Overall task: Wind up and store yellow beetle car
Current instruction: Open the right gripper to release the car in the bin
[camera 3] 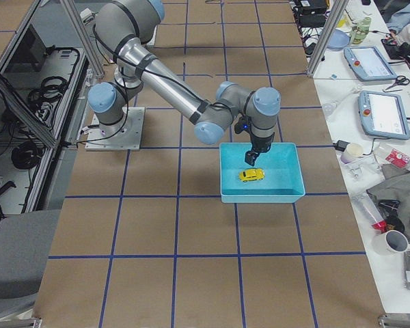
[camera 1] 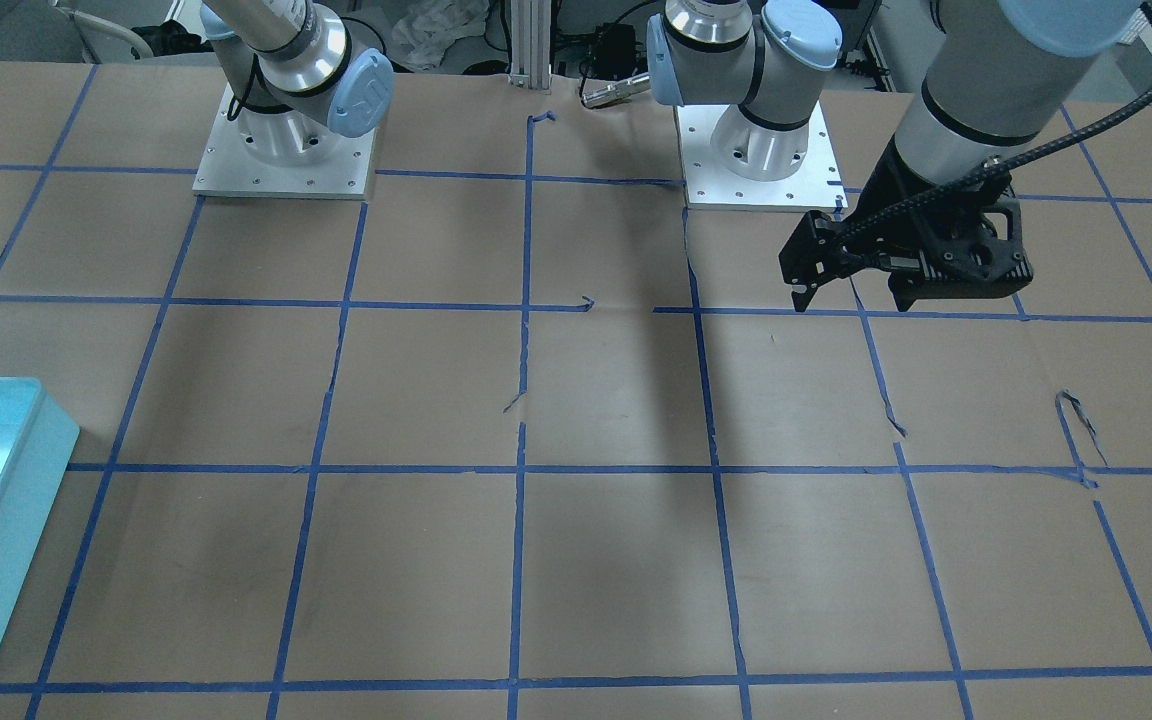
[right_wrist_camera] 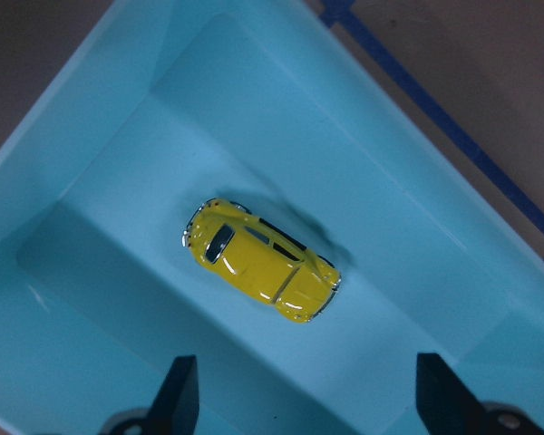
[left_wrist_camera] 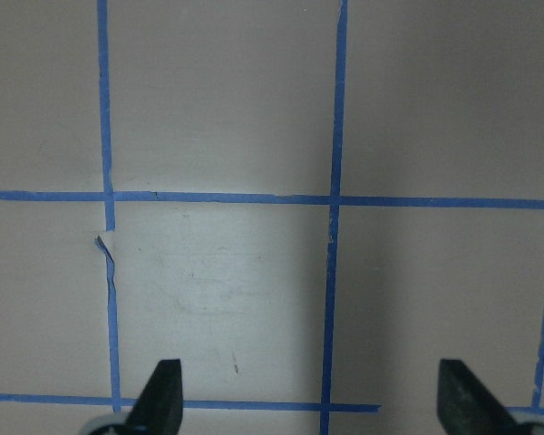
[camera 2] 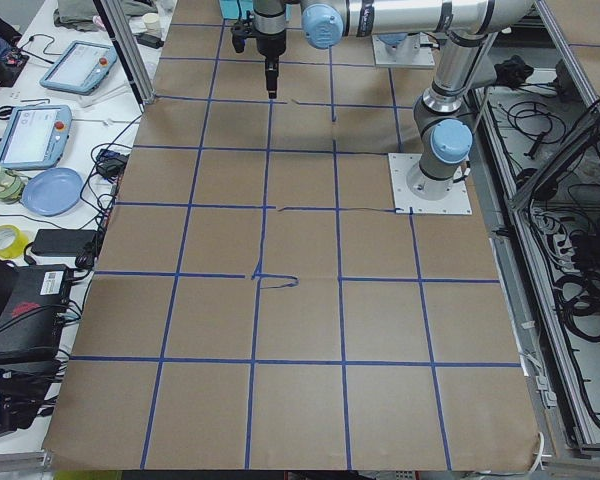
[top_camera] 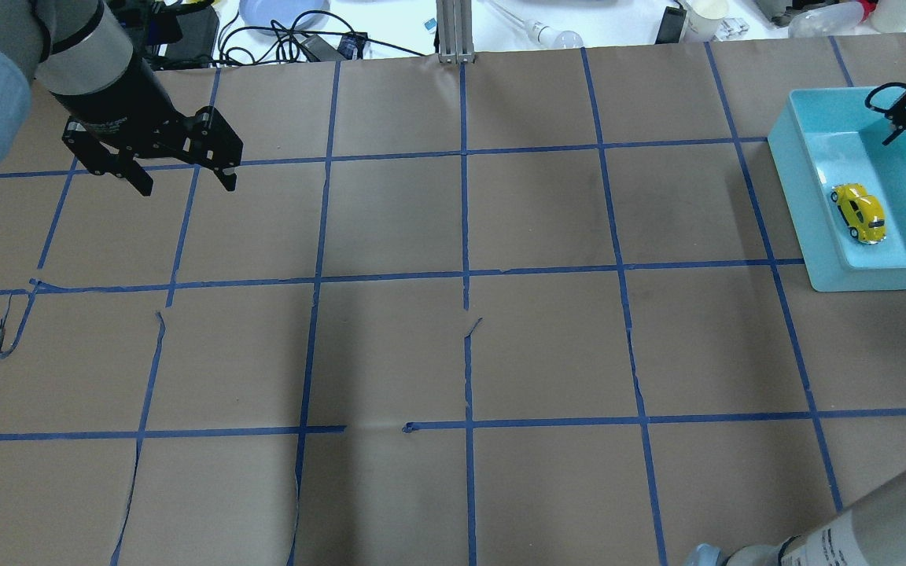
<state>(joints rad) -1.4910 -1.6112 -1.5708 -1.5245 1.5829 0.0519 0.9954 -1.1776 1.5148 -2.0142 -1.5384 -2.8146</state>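
glossy yellow beetle toy car [right_wrist_camera: 261, 261]: sits in walled light-blue plastic tub [right_wrist_camera: 363, 127]
right gripper [right_wrist_camera: 306, 367]: above it, fingers apart
left gripper [left_wrist_camera: 308, 372]: apart too, far off

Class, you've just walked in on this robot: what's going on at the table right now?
The yellow car lies on its wheels inside the blue bin, with nothing gripping it. The right gripper hangs open above the bin, over the car and clear of it. The left gripper, also open and empty, hovers over bare table at the other end. The storing looks done.
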